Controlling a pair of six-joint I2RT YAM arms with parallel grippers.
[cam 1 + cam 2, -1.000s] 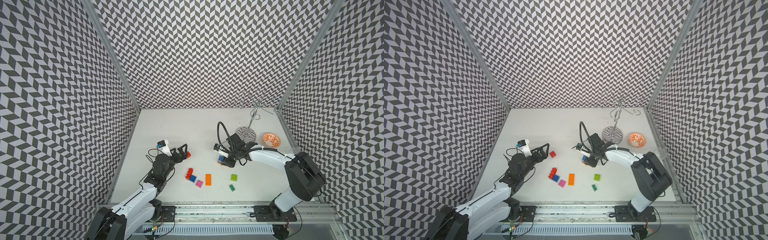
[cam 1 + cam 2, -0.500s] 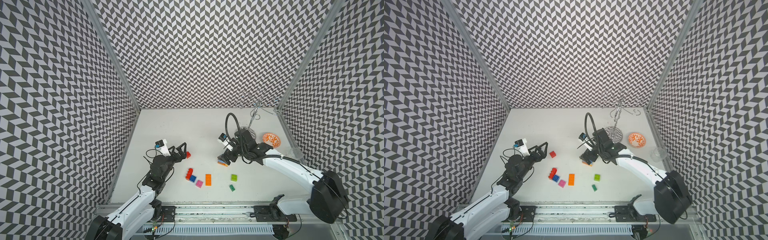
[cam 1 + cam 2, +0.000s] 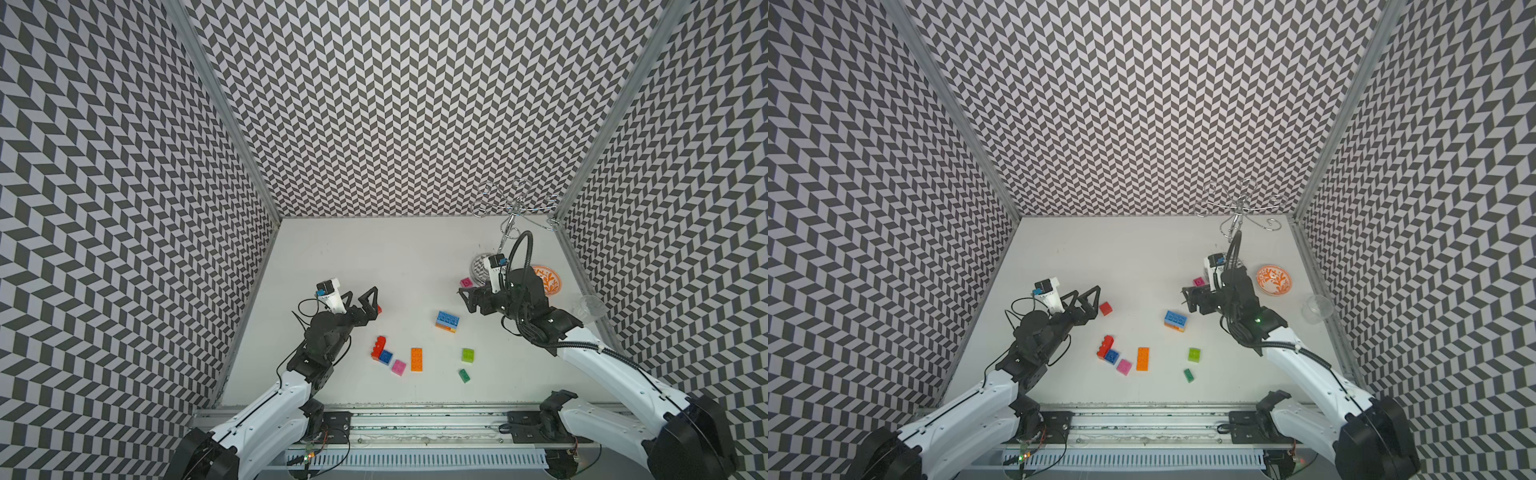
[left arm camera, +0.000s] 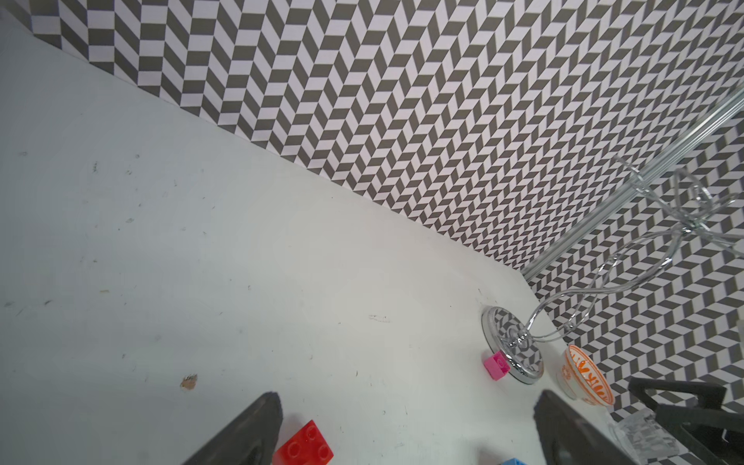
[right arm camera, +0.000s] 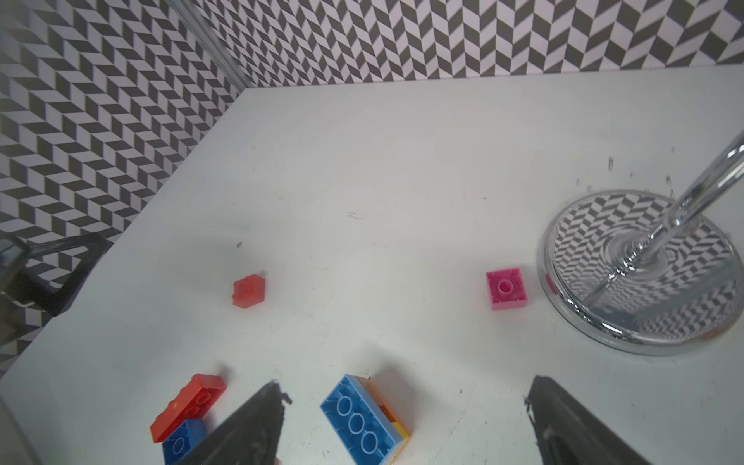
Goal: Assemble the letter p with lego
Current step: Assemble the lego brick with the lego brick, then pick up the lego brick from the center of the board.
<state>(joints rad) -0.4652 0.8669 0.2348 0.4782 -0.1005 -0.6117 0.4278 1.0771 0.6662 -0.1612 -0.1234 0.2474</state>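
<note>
Top views, lego stack (image 3: 448, 322) now released on counter (image 3: 374, 249), right fingers (image 5: 249, 430) withdrawn, wide, empty, left fingers (image 4: 245, 435) wide, empty.

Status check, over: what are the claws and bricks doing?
Left gripper open, empty. Right gripper open, empty, by blue-orange stack, underside showing. Other bricks loose, no P yet. Metal stand close beside pink brick.

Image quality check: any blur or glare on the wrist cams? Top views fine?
Right wrist view: red square brick smeared, blue brick stack crisp; chrome stand base mirrors the chevron wall. Left wrist view: sharp, evenly lit. Both top views: even light, faint shadows, sharp throughout.
</note>
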